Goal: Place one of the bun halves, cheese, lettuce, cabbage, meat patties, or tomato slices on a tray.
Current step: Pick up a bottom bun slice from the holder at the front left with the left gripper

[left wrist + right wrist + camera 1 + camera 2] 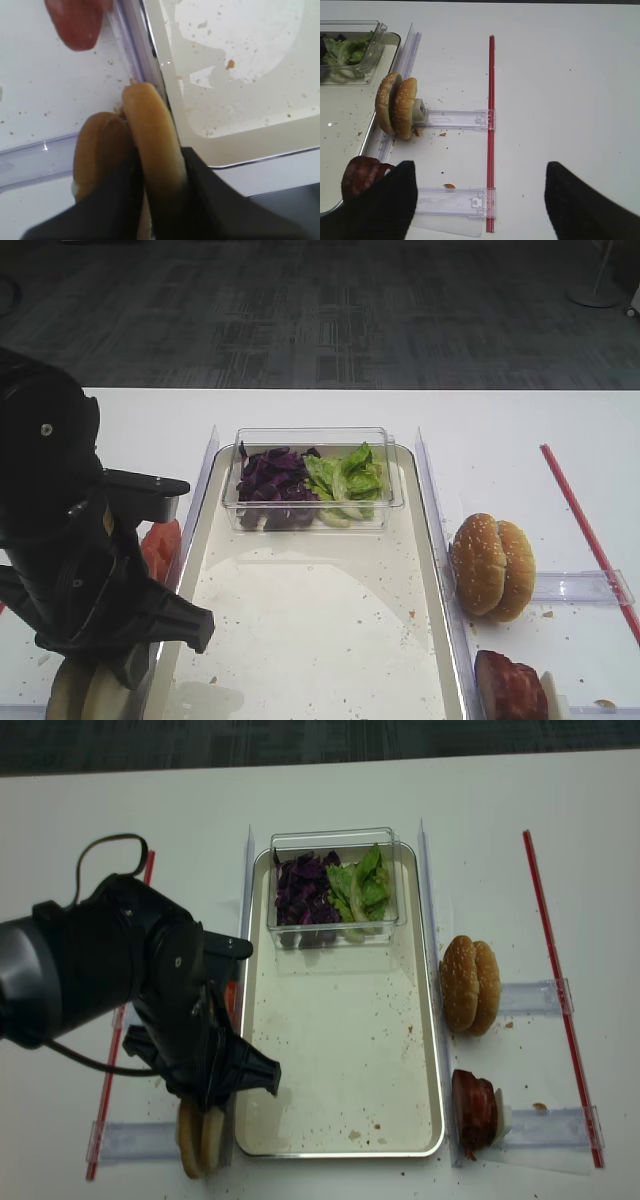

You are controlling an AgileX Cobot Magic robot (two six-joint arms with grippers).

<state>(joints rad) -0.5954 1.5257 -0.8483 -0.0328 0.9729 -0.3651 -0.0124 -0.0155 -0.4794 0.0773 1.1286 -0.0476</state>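
Tan-crusted round bun halves (150, 145) are standing on edge at seven o'clock of the silvery rectangular metal tray (250, 150), just outside its rim. Black left gripper (157, 185) is pinching one half between its fingers. Black right gripper (477, 200) is hanging wide over white table (570, 90).

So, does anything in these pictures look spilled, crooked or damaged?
Only small things. Brown crumbs are scattered over the tray and over the table near the sesame buns. The tray's pale film looks patchy, with bare blotches. Nothing is tipped over or broken.
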